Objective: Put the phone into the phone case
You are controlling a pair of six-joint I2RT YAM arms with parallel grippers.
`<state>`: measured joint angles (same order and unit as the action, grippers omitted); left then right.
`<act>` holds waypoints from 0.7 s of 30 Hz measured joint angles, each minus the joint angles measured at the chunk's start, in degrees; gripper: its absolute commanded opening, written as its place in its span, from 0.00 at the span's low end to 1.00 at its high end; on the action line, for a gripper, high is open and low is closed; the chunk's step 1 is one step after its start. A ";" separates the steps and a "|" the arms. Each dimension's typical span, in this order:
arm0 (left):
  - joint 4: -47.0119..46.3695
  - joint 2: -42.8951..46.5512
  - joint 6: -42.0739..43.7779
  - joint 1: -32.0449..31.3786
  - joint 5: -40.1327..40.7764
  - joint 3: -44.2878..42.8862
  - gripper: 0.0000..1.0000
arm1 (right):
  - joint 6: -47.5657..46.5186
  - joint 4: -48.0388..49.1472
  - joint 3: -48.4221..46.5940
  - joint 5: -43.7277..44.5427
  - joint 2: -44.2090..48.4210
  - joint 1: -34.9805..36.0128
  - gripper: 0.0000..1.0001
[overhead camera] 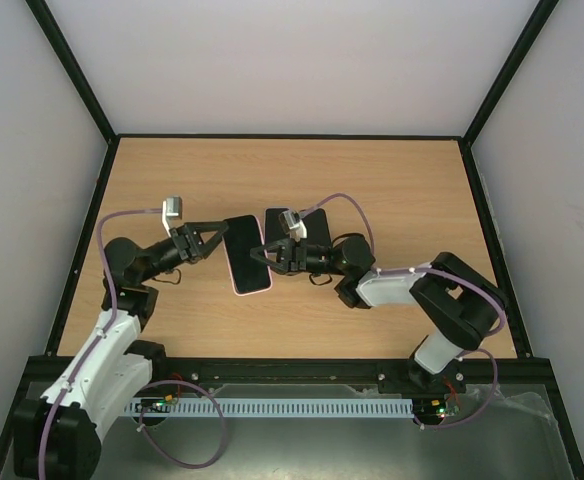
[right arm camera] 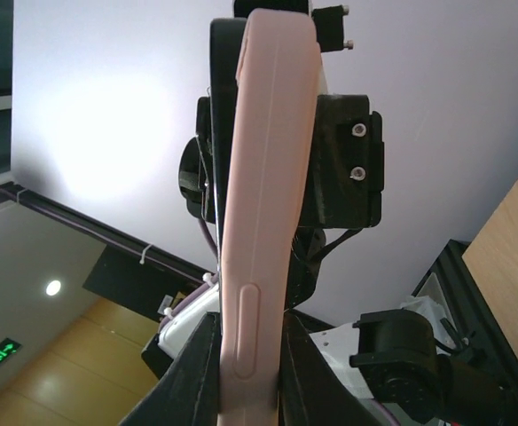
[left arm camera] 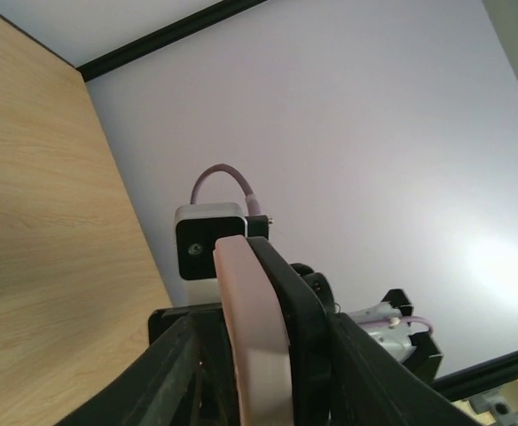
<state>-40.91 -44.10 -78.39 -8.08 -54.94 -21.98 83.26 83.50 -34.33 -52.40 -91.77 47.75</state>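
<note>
Phone (overhead camera: 248,255) nearly cased
Right gripper (overhead camera: 269,254) clamps the pink phone case (right arm camera: 259,222); left gripper (overhead camera: 215,240) straddles it (grip unclear). Left edge seemingly needs pressing home.

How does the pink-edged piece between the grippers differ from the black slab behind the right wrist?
The pink-edged piece has a pink rim; the black slab is all dark. The right gripper clamps the pink-edged piece; nothing grips the black slab. The right arm partly hides the black slab, barely the pink-edged piece. Both are flat rectangles.
</note>
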 measured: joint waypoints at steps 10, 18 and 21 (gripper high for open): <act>-0.57 -1.03 0.76 -1.40 1.16 0.17 0.03 | 2.78 3.13 0.00 -0.15 -1.73 0.00 0.26; 13.27 -0.42 10.01 -1.42 2.47 -3.52 0.21 | 0.87 -1.31 0.00 0.94 -1.86 0.00 0.15; 16.70 0.13 12.31 -1.57 2.95 -4.59 0.34 | 0.33 -1.97 0.00 1.05 -1.95 0.00 0.15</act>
<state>-24.21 -43.97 -66.08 -9.65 -51.99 -26.57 83.59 81.54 -34.33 -51.35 -93.71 47.75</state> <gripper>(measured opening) 0.258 0.154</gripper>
